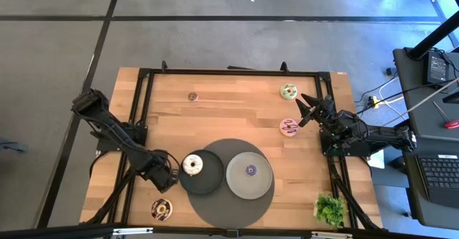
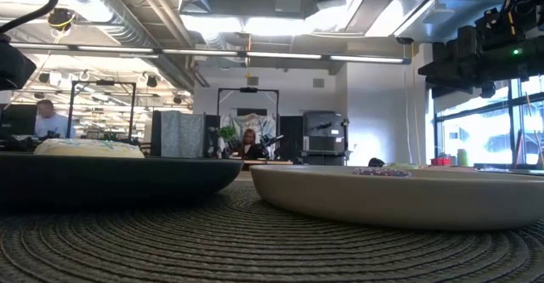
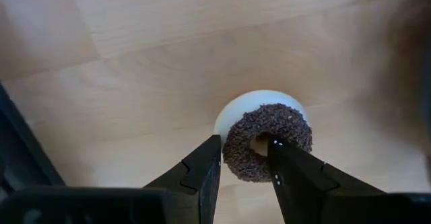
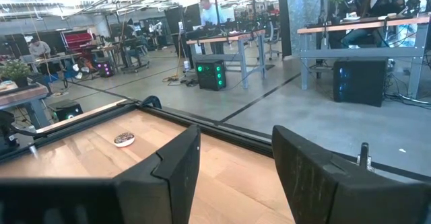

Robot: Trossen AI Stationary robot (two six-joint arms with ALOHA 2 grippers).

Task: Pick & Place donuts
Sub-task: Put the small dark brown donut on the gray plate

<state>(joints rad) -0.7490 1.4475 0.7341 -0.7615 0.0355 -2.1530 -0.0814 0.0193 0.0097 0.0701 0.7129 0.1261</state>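
Observation:
A chocolate-sprinkled donut (image 1: 161,209) on a white base lies flat on the wood near the table's near left corner. My left gripper (image 1: 169,176) is open beside the dark plate. In its wrist view the donut (image 3: 266,140) shows just past the open fingers (image 3: 244,153). A white donut (image 1: 192,165) lies on the dark plate (image 1: 204,184). A purple mini donut (image 1: 250,170) lies on the grey plate (image 1: 237,185). Green (image 1: 288,91), pink (image 1: 288,127) and small brown (image 1: 192,96) donuts lie on the wood. My right gripper (image 1: 307,110) (image 4: 236,143) is open and raised beside the pink donut.
Both plates sit on a round woven mat (image 1: 215,207) (image 2: 255,240) at the table's near middle. A small green plant (image 1: 330,209) stands at the near right corner. Black frame rails (image 1: 136,110) run along the table's edges. A side table with a laptop (image 1: 437,174) stands to the right.

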